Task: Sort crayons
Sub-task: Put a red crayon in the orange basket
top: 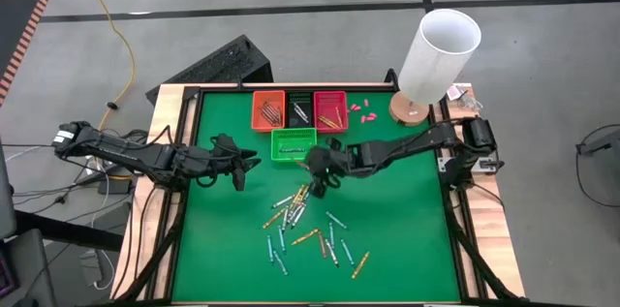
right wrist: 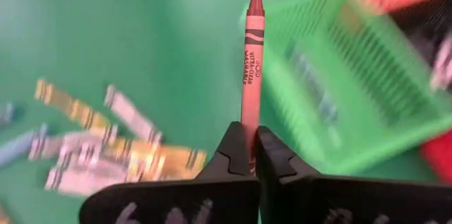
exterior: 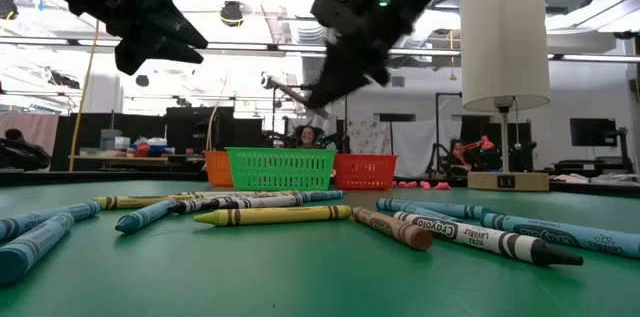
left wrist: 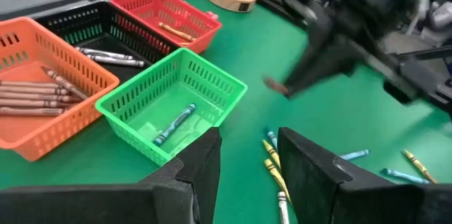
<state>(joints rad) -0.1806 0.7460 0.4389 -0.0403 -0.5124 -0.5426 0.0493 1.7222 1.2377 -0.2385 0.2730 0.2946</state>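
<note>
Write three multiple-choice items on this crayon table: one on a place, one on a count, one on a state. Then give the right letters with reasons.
1. Where is the green basket relative to the other baskets?
A. In front of the row, nearer the loose crayons
B. Behind the lamp
C. Off the table

2. How many baskets are there?
A. Two
B. Four
C. Six

3. What is the right gripper doing?
A. Open, empty
B. Shut on a reddish-brown crayon
C. Shut on a basket

Answers: 1 A, the high view shows it below the row. 2 B, orange, black, red, green. 3 B, the right wrist view shows the fingers pinching it.
</note>
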